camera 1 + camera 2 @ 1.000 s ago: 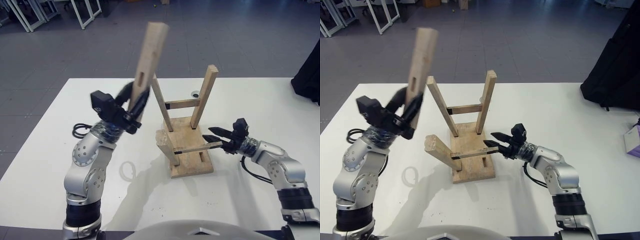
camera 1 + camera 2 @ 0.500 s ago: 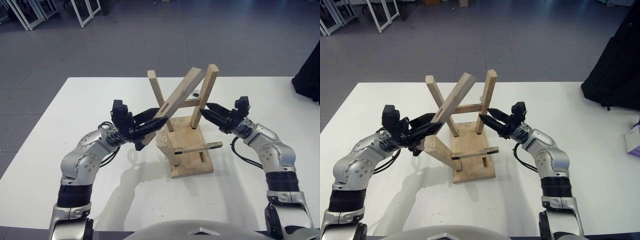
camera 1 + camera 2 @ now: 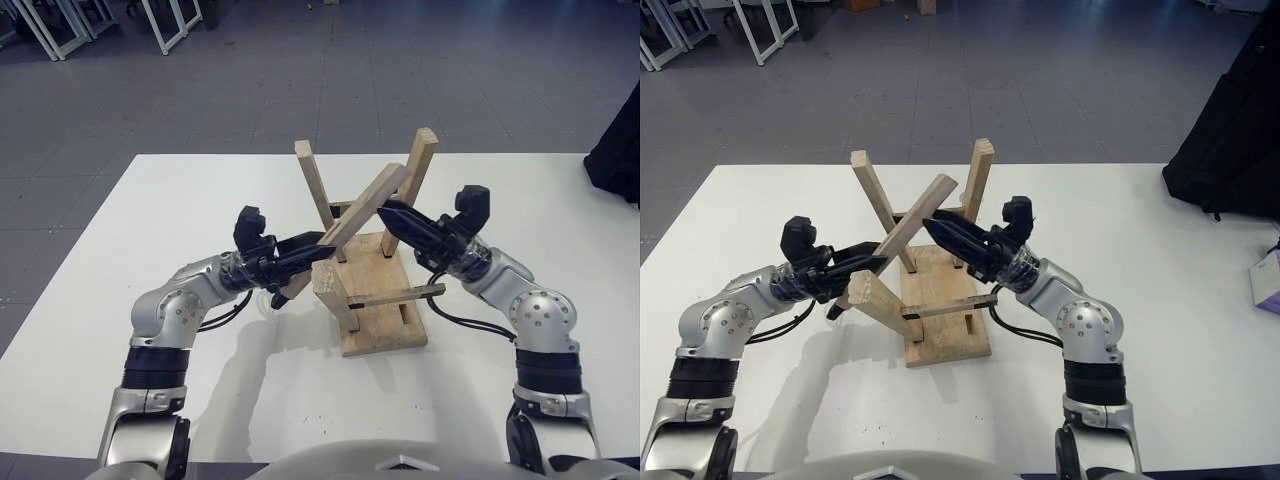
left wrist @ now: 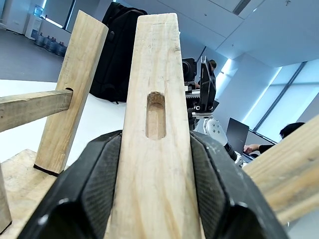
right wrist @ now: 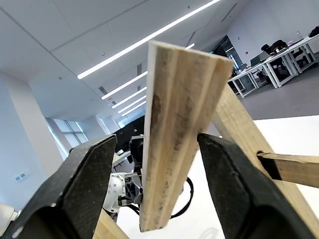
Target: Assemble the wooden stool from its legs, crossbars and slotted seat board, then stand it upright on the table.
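The slotted seat board (image 3: pixel 384 322) lies flat on the white table. Two legs (image 3: pixel 316 190) (image 3: pixel 412 185) stand in it, joined by a crossbar (image 3: pixel 366 208). A third leg (image 3: pixel 334 292) leans at the front left corner, with a thin crossbar (image 3: pixel 402 295) sticking out of it. My left gripper (image 3: pixel 305 250) is shut on the lower part of a loose leg (image 3: pixel 362 205), which slants up to the right across the stool; its fingers (image 4: pixel 94 189) press both sides. My right gripper (image 3: pixel 390 213) stands open, its fingers (image 5: pixel 84 189) astride the loose leg's upper end (image 5: pixel 179 124).
A black cable (image 3: pixel 225 315) hangs from my left arm above the table. A black bag (image 3: pixel 1230 120) stands off the table's right side, and a purple box (image 3: pixel 1268 282) lies at the right edge. Bare tabletop lies in front of the seat board.
My left arm swung the loose leg down from nearly upright to lean across the stool. My right gripper left the thin crossbar, rose, and moved in around the leg's upper end.
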Available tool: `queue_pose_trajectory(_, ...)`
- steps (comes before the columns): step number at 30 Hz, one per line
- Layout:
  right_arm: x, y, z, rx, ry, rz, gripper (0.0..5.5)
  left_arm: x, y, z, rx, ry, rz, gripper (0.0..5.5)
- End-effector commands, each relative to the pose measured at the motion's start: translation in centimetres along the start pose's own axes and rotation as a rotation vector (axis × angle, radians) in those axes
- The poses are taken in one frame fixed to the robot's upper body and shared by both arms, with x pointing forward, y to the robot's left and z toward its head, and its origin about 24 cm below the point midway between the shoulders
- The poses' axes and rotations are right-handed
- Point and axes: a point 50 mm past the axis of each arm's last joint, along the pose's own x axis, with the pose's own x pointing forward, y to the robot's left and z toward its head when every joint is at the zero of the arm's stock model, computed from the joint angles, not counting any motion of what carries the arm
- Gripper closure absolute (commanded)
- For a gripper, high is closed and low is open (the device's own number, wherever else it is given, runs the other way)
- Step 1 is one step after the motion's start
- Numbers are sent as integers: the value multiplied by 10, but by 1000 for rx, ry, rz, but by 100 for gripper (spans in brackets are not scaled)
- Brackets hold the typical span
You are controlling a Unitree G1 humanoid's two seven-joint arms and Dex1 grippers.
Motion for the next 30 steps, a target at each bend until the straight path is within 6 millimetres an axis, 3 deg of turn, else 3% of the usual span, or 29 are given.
queue_pose_trajectory(1, 8, 2, -5, 9, 15, 20, 253, 2, -4, 6, 15, 7, -42, 348)
queue_pose_trajectory(10, 25, 5, -10, -36, 20, 90, 253, 5, -12, 11, -164, -98, -146, 348)
queue_pose_trajectory(18, 36, 8, 0, 57, 39, 167, 253, -3, -5, -2, -214, 21, -93, 348)
queue_pose_trajectory(20, 37, 8, -1, 86, 64, 178, 253, -6, -1, 3, -206, 8, -77, 348)
queue_pose_trajectory(25, 35, 17, -5, 96, 110, 258, 339, -6, 3, 10, -173, -31, -81, 348)
queue_pose_trajectory(30, 34, 19, 2, 77, 101, 287, 341, -8, 1, 9, -152, -30, -95, 348)
